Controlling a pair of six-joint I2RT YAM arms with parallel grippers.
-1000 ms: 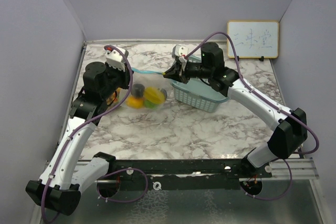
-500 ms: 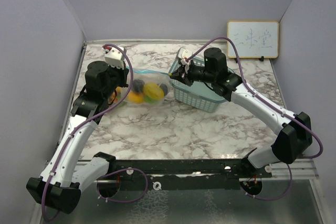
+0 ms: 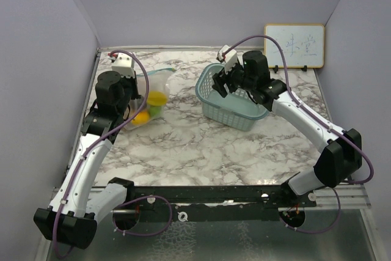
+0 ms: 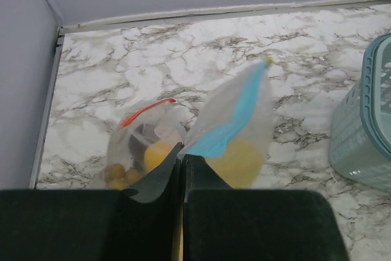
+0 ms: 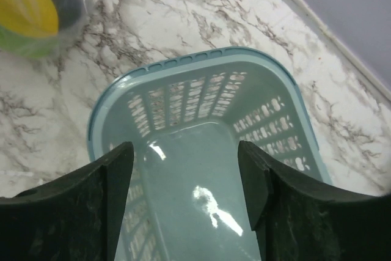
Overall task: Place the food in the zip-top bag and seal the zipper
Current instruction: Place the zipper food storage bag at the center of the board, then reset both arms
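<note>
Nearest, left tool [image 4: 182, 168] clamped on edge of zip-top bag [image 4: 244, 114]; right tool [image 5: 184, 154] spread apart over empty basket [image 5: 183, 65].
Toy food [image 4: 157, 154] sits inside the bag, far left on the bench [image 3: 201, 145]; mouth looks unsealed, so zipping remains.

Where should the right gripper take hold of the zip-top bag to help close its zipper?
Pinch the zip-top bag at the free far end of its blue zipper strip, coming from the basket side. The left gripper clamps the strip's near end, and the strip slants up toward that side.
</note>
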